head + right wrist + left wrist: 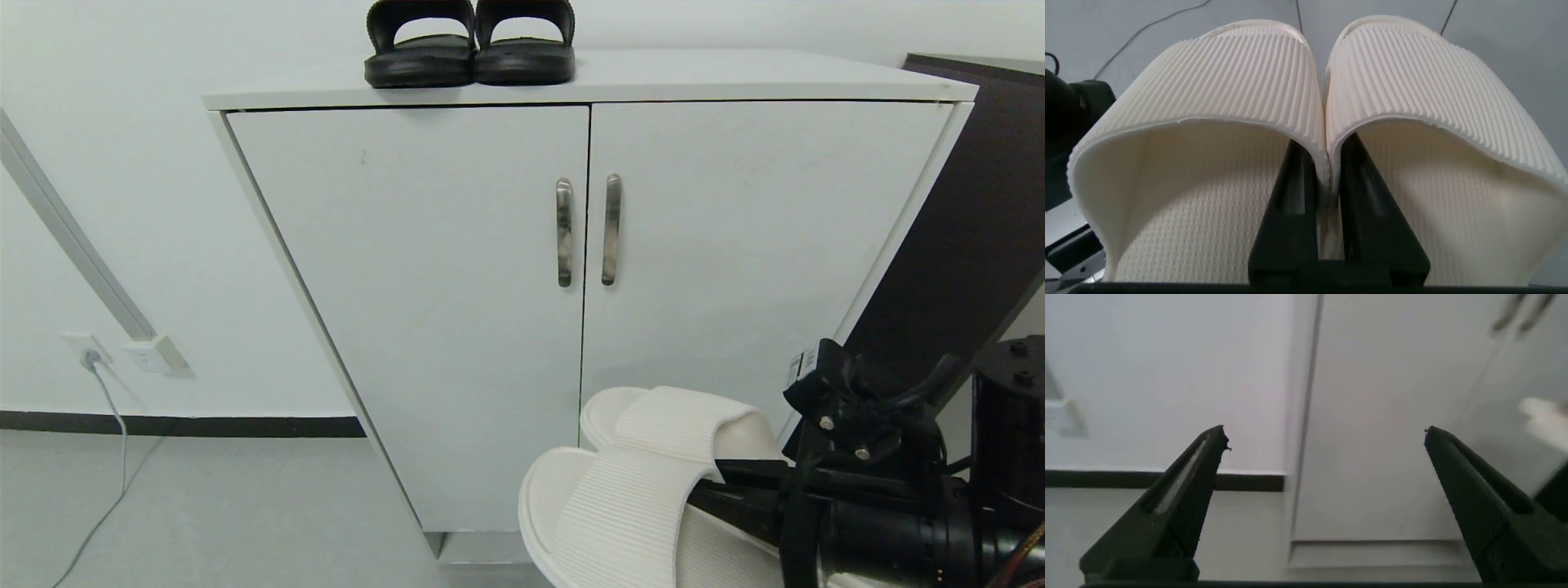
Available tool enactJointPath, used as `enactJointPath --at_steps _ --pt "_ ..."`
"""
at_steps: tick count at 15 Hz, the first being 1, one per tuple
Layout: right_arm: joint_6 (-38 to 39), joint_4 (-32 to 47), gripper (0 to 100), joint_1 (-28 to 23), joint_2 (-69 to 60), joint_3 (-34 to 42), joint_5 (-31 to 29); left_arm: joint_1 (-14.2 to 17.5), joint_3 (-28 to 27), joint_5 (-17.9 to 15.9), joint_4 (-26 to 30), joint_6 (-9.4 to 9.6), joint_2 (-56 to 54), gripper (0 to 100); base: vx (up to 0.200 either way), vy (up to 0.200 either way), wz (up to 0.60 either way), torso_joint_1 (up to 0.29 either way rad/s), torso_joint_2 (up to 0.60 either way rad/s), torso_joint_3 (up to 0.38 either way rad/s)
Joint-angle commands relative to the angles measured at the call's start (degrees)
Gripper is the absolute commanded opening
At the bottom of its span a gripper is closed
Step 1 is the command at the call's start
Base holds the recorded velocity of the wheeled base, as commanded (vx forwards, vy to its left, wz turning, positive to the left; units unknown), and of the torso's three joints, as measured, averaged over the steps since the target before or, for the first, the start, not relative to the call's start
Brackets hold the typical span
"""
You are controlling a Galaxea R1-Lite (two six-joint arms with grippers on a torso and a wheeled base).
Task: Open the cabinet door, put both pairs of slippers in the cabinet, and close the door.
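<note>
A white two-door cabinet [457, 327] stands before me with both doors shut and two metal handles [564, 233] at the middle seam. A pair of black slippers [469, 45] rests on its top. My right gripper [1327, 200] is shut on a pair of white ribbed slippers [637, 482], pinching their two inner strap edges together, low in front of the right door. My left gripper [1327, 437] hangs open with nothing between its fingers, facing the cabinet's left side [1306, 416] near the floor.
A white wall with a power socket [86, 349] and a trailing cable lies left of the cabinet. A dark panel [963, 229] stands to its right. Grey floor spreads out at the lower left.
</note>
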Motion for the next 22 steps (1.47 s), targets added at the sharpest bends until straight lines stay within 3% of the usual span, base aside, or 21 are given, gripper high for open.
enactJointPath --at_steps 1,3,6,7,11,14,16,18,19,20,21,22 --pt "-0.59 -0.14 0 0.03 0.08 0.60 0.11 -0.26 -5.68 -7.51 -0.70 -1.80 14.46 100 0.000 0.000 0.00 0.000 0.00 0.000" --pt "-0.68 -1.10 0 0.03 0.08 1.22 0.19 -0.26 -5.42 -16.57 -5.98 -1.71 22.81 100 0.000 0.000 0.00 0.000 0.00 0.000" --pt "-0.51 -1.89 0 0.03 -0.18 1.39 0.19 -0.78 -5.60 -22.54 -17.93 -0.30 35.29 100 0.000 0.000 0.00 0.000 0.00 0.000" --pt "-0.51 -1.89 0 0.03 -0.18 1.39 0.19 -2.45 -5.60 -23.16 -21.44 -0.04 38.81 100 0.000 0.000 0.00 0.000 0.00 0.000" --pt "-0.42 -1.89 0 -0.05 -0.18 1.48 0.11 -13.79 -7.88 -22.81 -25.84 2.42 47.42 100 0.000 0.000 0.00 0.000 0.00 0.000" --pt "-0.24 -1.81 0 -0.58 0.08 1.48 0.02 -22.32 -14.91 -19.20 -26.19 2.16 54.80 100 0.000 0.000 0.00 0.000 0.00 0.000" --pt "-0.24 -1.81 0 -0.85 0.08 1.57 0.02 -28.21 -20.01 -18.85 -28.74 1.89 59.64 100 0.000 0.000 0.00 0.000 0.00 0.000" --pt "-0.24 -1.81 0 -1.28 -0.10 1.66 0.02 -32.78 -25.20 -18.67 -31.29 0.57 64.03 100 0.000 0.000 0.00 0.000 0.00 0.000" --pt "-0.24 -1.81 0 -1.28 -0.10 1.66 0.02 -33.39 -26.25 -18.59 -31.55 0.22 64.91 100 0.000 0.000 0.00 0.000 0.00 0.000" --pt "-0.24 -1.81 0 -1.64 -0.18 1.66 0.11 -36.12 -30.56 -18.24 -31.73 -2.68 67.46 100 0.000 0.000 0.00 0.000 0.00 0.000" --pt "-0.24 -1.63 0 -1.72 -0.01 1.66 0.11 -37.61 -32.93 -18.59 -31.73 -4.00 68.86 100 0.000 0.000 0.00 0.000 0.00 0.000" --pt "-0.24 -1.63 0 -1.72 0.08 1.74 0.11 -38.66 -34.42 -18.59 -31.73 -4.08 70.36 100 0.000 0.000 0.00 0.000 0.00 0.000"
